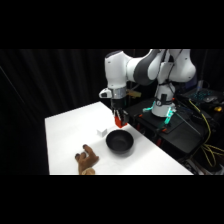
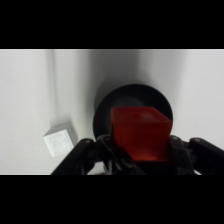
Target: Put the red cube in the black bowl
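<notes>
A: Where is the red cube (image 2: 139,134)?

B: Clamped between the fingers of the gripper (image 1: 119,120), held in the air just above the black bowl (image 1: 119,142). From the wrist, the bowl's dark round shows directly behind it.

A: So how far along?

B: I judge the pickup and carry are done; what is left is lowering a little and letting go inside the bowl.

A: And the count?

B: One red cube, one black bowl, one white cube (image 1: 102,132) beside the bowl, one brown hand-shaped object (image 1: 87,161) near the table (image 1: 70,130) front edge.
</notes>
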